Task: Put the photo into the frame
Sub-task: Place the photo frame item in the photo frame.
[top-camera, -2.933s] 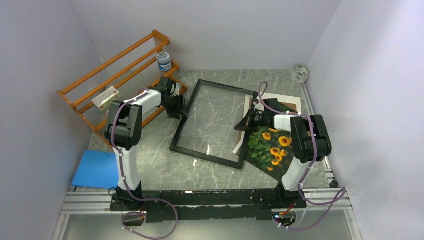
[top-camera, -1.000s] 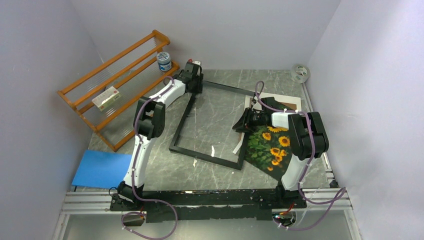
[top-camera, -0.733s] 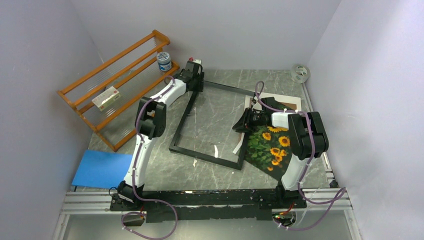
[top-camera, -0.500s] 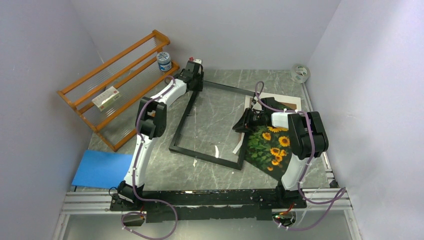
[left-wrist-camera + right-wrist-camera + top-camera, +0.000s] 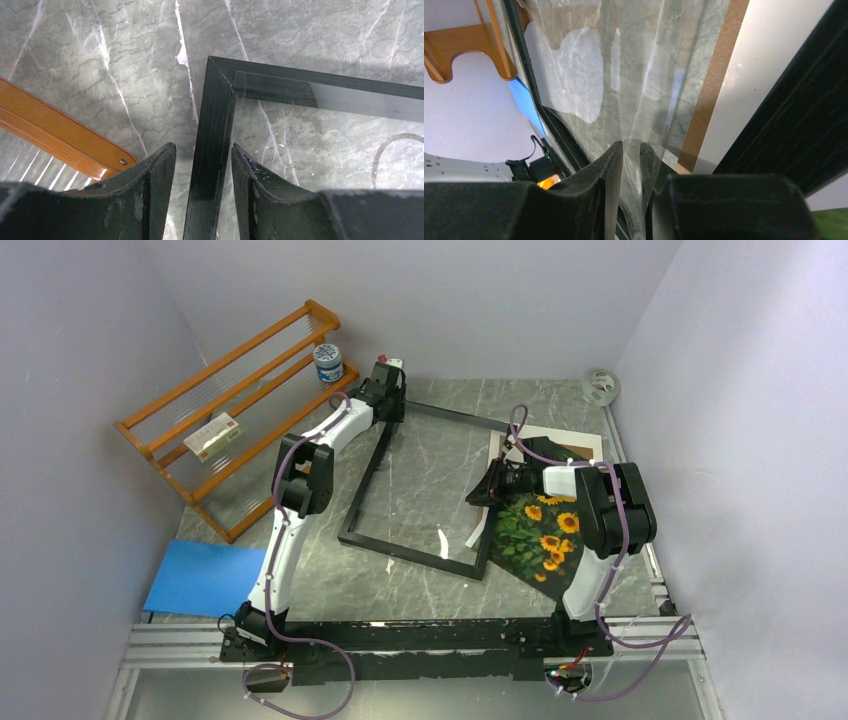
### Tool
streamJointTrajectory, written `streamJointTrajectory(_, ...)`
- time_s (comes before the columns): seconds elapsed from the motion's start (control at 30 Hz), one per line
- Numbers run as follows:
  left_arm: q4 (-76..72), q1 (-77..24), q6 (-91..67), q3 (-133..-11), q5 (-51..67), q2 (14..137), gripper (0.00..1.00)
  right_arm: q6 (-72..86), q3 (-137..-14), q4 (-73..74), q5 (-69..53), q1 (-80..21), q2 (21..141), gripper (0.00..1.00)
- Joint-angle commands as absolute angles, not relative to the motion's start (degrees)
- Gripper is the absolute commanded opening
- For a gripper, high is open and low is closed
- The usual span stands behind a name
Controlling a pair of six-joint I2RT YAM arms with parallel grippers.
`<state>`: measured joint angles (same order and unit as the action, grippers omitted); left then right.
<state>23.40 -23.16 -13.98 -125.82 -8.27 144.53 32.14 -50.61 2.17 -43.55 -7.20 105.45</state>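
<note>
The black frame [image 5: 420,490] lies on the marble table, its right rail propped on the photo [image 5: 545,535], a sunflower print lying face up at the right. My left gripper [image 5: 388,403] is at the frame's far left corner. In the left wrist view it [image 5: 202,146] is open and straddles the left rail [image 5: 220,100], with a thin gap on each side. My right gripper [image 5: 487,488] is at the frame's right edge. In the right wrist view its jaws [image 5: 630,144] stand narrow, slightly open at the frame's clear pane [image 5: 624,75]; the black rail [image 5: 794,115] runs beside them.
An orange wooden rack [image 5: 230,390] stands at the back left, holding a small box [image 5: 213,437], with a jar [image 5: 328,362] behind it. A blue sheet [image 5: 195,575] lies near left. A brown backing board [image 5: 565,447] sits behind the photo. A tape roll [image 5: 600,386] is far right.
My left arm stretched from the middle of the frame's left rail to its far corner, and its jaws narrowed around the rail. The right jaws opened slightly.
</note>
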Motion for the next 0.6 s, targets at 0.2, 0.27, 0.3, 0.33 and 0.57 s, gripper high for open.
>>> streamJointTrajectory(0.2,23.97,-22.70,-12.41,-124.95,-5.10,140.67,0.60,33.08,-52.06,-1.92,-46.03,-7.39,107.01,0.21)
streamJointTrajectory(0.27,23.82,-22.63,-12.74,-124.15,-3.71,139.21,0.63,33.19,-52.48,-1.68,-46.16,-7.38,107.20,0.19)
streamJointTrajectory(0.3,23.82,-22.59,-12.97,-123.73,-3.08,138.61,0.64,33.16,-52.61,-1.74,-46.32,-7.43,107.37,0.16)
streamJointTrajectory(0.33,23.82,-22.52,-13.02,-123.40,-2.26,137.98,0.65,33.26,-52.76,-1.74,-46.54,-7.45,107.50,0.15)
streamJointTrajectory(0.57,23.99,-22.49,-13.52,-118.92,0.76,132.73,0.75,32.66,-54.66,-0.41,-47.37,-8.23,108.75,0.12)
